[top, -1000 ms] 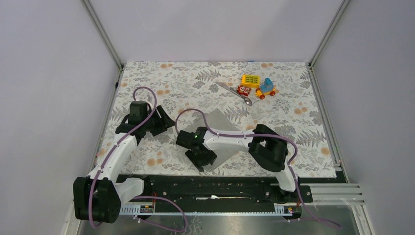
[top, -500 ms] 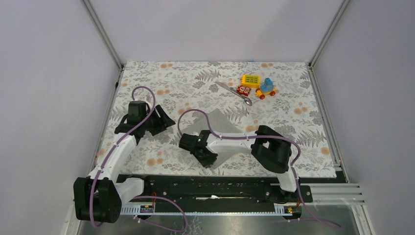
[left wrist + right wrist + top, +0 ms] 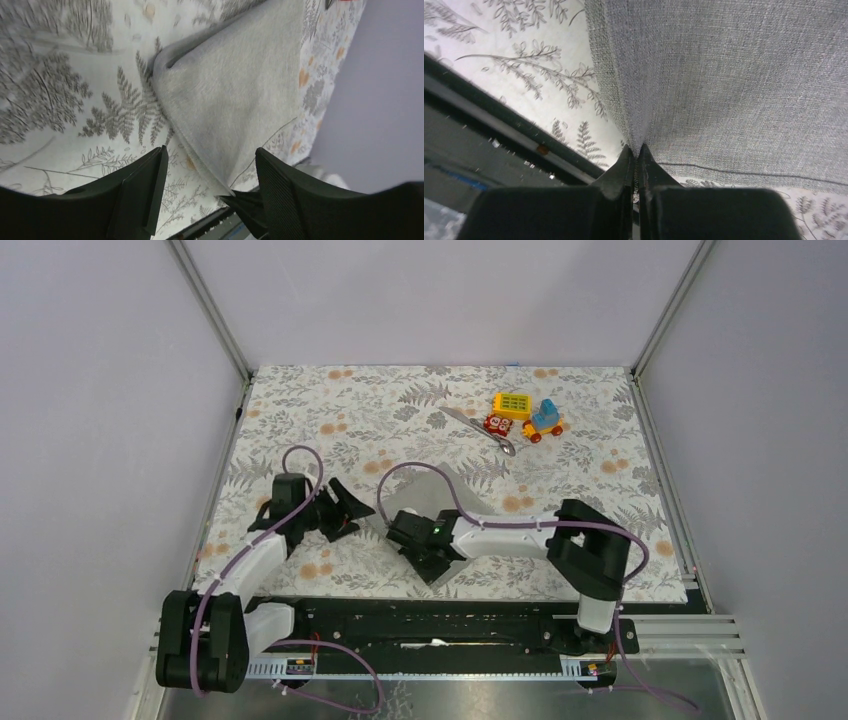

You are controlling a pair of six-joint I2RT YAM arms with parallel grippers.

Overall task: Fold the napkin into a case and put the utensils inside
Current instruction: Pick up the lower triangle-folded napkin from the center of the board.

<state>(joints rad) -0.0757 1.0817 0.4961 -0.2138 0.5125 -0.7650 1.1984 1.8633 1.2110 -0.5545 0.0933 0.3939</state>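
Note:
The grey napkin (image 3: 432, 486) lies diamond-wise on the floral tablecloth, mid-table, partly under my right arm. My right gripper (image 3: 438, 568) is shut on its near corner; in the right wrist view the cloth (image 3: 734, 75) rises into a pinched peak between the closed fingers of the gripper (image 3: 635, 149). My left gripper (image 3: 354, 512) is open just left of the napkin. In the left wrist view the napkin (image 3: 240, 95) lies ahead of it, and the gripper (image 3: 210, 150) holds nothing. The silver utensils (image 3: 478, 427) lie at the far right, next to the toys.
A yellow block (image 3: 512, 404), a red toy piece (image 3: 497, 423) and a blue-and-yellow toy car (image 3: 545, 420) stand at the back right by the utensils. The black base rail (image 3: 430, 620) runs along the near edge. Walls close off both sides.
My right gripper has closed on the napkin's near corner and shifted slightly right. My left arm has swung nearer and to the right, up to the napkin's left side.

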